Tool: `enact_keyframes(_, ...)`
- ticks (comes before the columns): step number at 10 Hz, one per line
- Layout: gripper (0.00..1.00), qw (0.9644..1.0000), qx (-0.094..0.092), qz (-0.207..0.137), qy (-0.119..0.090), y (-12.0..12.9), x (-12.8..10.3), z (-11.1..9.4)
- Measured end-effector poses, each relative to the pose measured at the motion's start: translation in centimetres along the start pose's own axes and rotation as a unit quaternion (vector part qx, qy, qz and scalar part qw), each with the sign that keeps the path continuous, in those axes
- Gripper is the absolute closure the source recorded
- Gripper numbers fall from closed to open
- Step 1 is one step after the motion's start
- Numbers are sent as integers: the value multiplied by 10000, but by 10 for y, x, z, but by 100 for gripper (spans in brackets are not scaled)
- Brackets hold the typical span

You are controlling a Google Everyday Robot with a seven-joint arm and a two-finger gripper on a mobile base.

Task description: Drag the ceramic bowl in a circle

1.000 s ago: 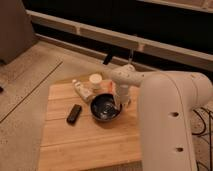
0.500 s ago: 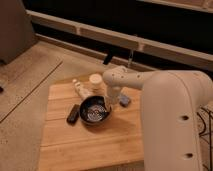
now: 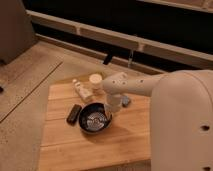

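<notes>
**Ceramic bowl swings leftward along its circle**

Ceramic bowl (image 3: pixel 95 118) is what we track here, but going by size we start with the robot's pale arm (image 3: pixel 150 87), which fills the right of the view and reaches left over the wooden table (image 3: pixel 60 150). The table stands on a speckled floor, with a dark wall and ledge behind.

The glossy black bowl rests on the table just left of centre, pale rings glinting inside. Compared with a second ago we see it further left and slightly nearer the camera, now close beside the dark rectangular object (image 3: pixel 74 113); the arm has swept the same way. We judge the drag to be well under way, tracing an arc, with the loop not yet returned to its start.

The gripper (image 3: pixel 109 112) reaches down at the bowl's right rim, its fingers together; we judge it pinches or hooks the rim.

Behind the bowl are a small white cup (image 3: pixel 95 80) and a small pale bottle (image 3: pixel 78 88).
</notes>
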Motion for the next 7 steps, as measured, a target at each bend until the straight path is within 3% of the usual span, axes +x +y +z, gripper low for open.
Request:
enact_keyframes(4, 100, 9996, -44, 277, 8, -30, -29, 1)
enact_keyframes(7, 96, 9998, -144, 123, -15, -21, -55, 2)
